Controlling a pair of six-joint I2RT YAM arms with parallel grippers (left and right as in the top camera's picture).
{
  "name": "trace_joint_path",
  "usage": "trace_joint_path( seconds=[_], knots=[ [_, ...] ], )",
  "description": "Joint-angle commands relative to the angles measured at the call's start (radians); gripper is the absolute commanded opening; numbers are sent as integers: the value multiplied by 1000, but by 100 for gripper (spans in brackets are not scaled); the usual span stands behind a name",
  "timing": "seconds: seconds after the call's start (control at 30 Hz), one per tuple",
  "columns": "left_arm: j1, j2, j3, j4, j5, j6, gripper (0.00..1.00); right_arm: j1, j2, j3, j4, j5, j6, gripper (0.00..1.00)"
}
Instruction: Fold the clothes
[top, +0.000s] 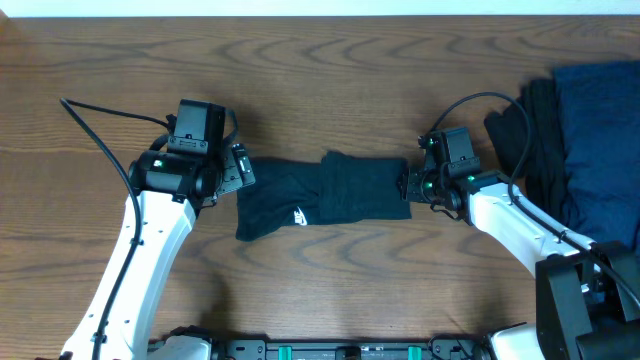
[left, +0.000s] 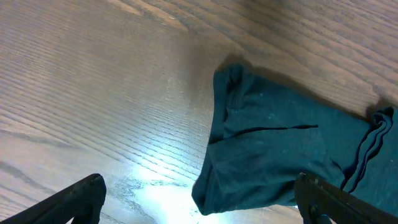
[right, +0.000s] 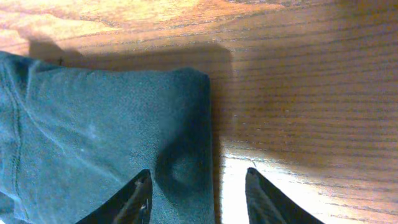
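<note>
A: Logging progress first. How far along?

B: One shirt (top: 325, 195) looks mostly folded. It's a narrow dark strip in the middle of the table (top: 100, 60), logo (top: 300, 213) facing up near its left end. I'd guess it needs one more fold, end to end. The pile (top: 590, 130) of navy and black cloth sits at the right edge, looks unfolded, so most of the job is left.

A: Arms?

B: One at each end of the strip, the right one low over the wood, the left one higher up. Left claw (left: 199, 186) is at the left end, right claw (right: 198, 177) at the right end.

A: Claw state?

B: Left has its jaws wide apart with the shirt's end lying below them, nothing pinched. Right is parted less and straddles the shirt's edge, one finger over cloth, the other over bare wood. No grip on anything that I can see.
</note>
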Motion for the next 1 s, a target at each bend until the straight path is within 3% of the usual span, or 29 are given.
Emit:
trace_joint_path(
  seconds=[0.0,0.57,0.67,0.83,0.97],
  knots=[
    [-2,4,3,-3,-16,-5,98,13,11,-9,5,-9,-21,48],
    [-2,4,3,-3,-16,-5,98,32,106,-9,63,-79,-21,48],
    [-2,4,3,-3,-16,-5,98,31,105,-8,64,-79,-21,44],
    [-2,4,3,-3,-16,-5,98,29,105,-8,61,-78,-20,30],
    [-2,4,3,-3,-16,-5,98,8,105,-8,47,-77,-20,30]
  ],
)
